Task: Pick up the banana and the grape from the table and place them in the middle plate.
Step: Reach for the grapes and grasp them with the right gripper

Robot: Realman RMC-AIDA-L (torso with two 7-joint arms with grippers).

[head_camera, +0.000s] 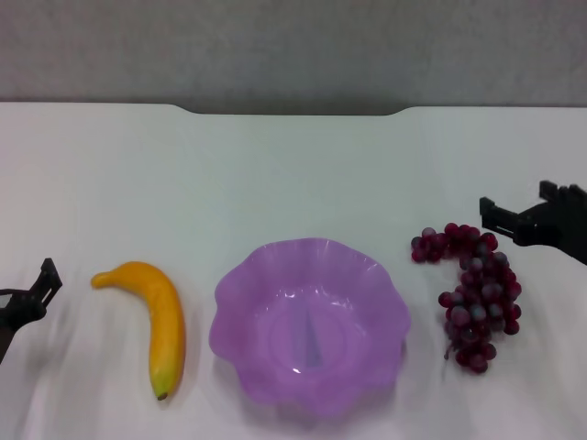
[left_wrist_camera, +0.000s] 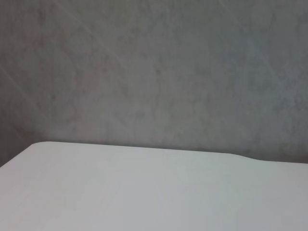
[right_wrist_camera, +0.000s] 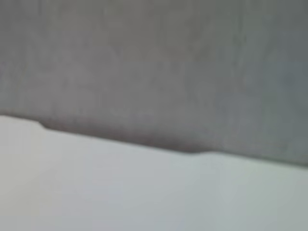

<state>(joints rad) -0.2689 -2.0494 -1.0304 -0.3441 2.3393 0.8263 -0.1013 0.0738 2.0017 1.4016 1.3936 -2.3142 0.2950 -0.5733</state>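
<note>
On the white table (head_camera: pixel 293 174), the empty purple middle plate (head_camera: pixel 240 302) lies between the banana (head_camera: pixel 158 321) and the grape (head_camera: pixel 477 293).

No readable text, label, brand, number or sign anywhere.

A plain grey wall (head_camera: pixel 293 46) rises behind the far edge, showing in all three views.

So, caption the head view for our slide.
Yellow curved banana and dark red grape bunch flank the empty scalloped purple plastic plate.
</note>
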